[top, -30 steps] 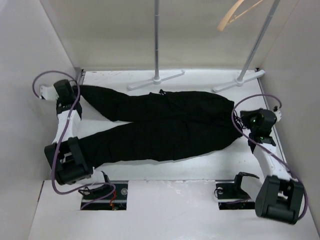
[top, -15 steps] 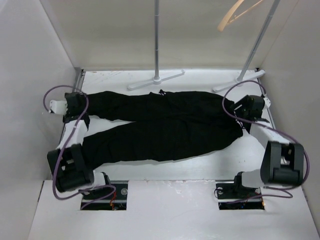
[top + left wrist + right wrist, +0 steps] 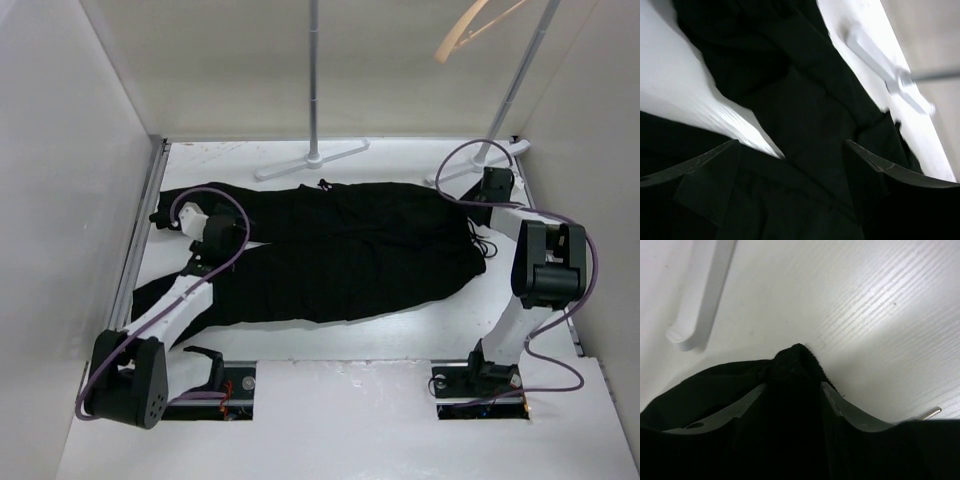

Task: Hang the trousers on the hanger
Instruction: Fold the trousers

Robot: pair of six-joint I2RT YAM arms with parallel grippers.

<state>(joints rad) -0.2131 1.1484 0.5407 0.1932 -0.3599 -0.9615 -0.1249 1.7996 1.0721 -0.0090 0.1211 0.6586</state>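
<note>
Top external: trousers (image 3: 340, 255) lay flat on the white counter (image 3: 400, 335), waist to the right, both legs running left, with a narrow wedge of bare counter between the legs at the left end. Hanger (image 3: 470, 28) hung tilted high at the far right, beside the right pole of the white rack (image 3: 313, 80), well apart from the trousers and from both arms.

Left arm (image 3: 170, 310) reached in over the near leg. Left pincer (image 3: 232, 238) sat above the far leg, near the split.
Left wrist: left pincer (image 3: 790, 165) stood wide, dark fingers (image 3: 705, 172) well apart, black cloth below and between them, nothing clamped. Whether the tips touched the cloth could not be told. A blurred rack foot (image 3: 885, 75) showed beyond the fabric.

Right arm (image 3: 545, 265) was folded back with its wrist at the waist end, right pincer (image 3: 484, 208) at the far right corner of the waist.
Right wrist: right pincer (image 3: 792, 390) was partly open, closing on a fold of the trousers (image 3: 790, 440). Cloth was bunched to a small peak between the fingers (image 3: 845, 412), against the counter (image 3: 865, 315). One rack foot (image 3: 700, 300) lay near, up and to the left, not touching the cloth
</note>
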